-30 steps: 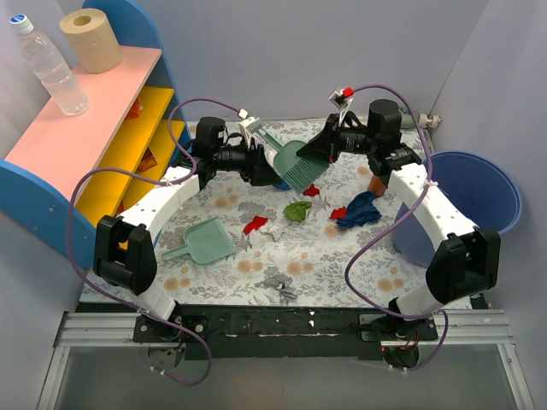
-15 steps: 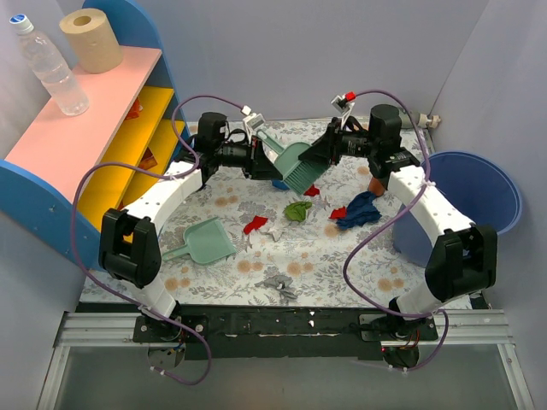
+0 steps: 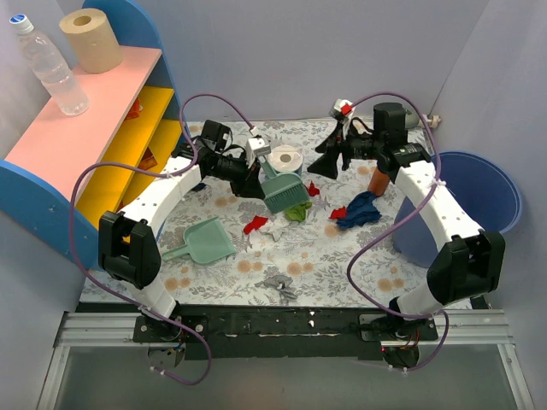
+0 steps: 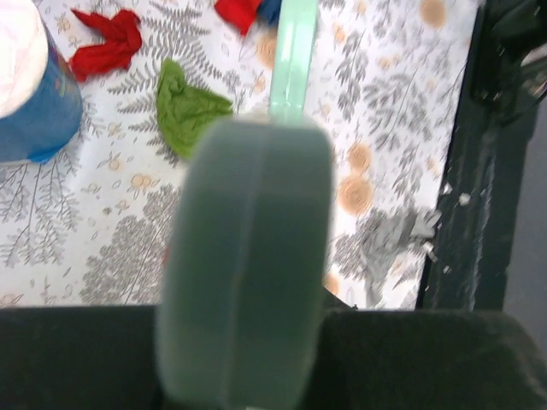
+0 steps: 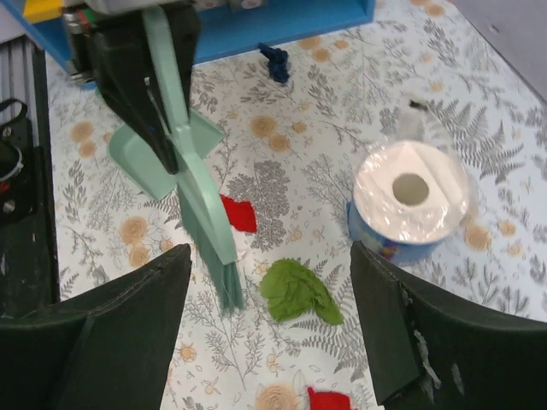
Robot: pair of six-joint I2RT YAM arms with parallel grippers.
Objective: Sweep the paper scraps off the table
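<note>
Several paper scraps (image 3: pixel 255 225) scattered on the bench (image 3: pixel 342 256) — green scrap (image 3: pixel 297 211) just beside the bristles of the brush (image 3: pixel 285 192), whose handle the left hand (image 3: pixel 259 178) clamps. Right hand (image 3: pixel 329 164) spread wide, holding nothing, near a red scrap (image 3: pixel 313 190). Left wrist view: brush blurred, fingers visible. Right wrist and top views show bristle tips — contact with green scrap unclear.

Brush (image 3: pixel 286 192), dustpan (image 3: pixel 205 242), tissue roll (image 3: pixel 285 159)
</note>
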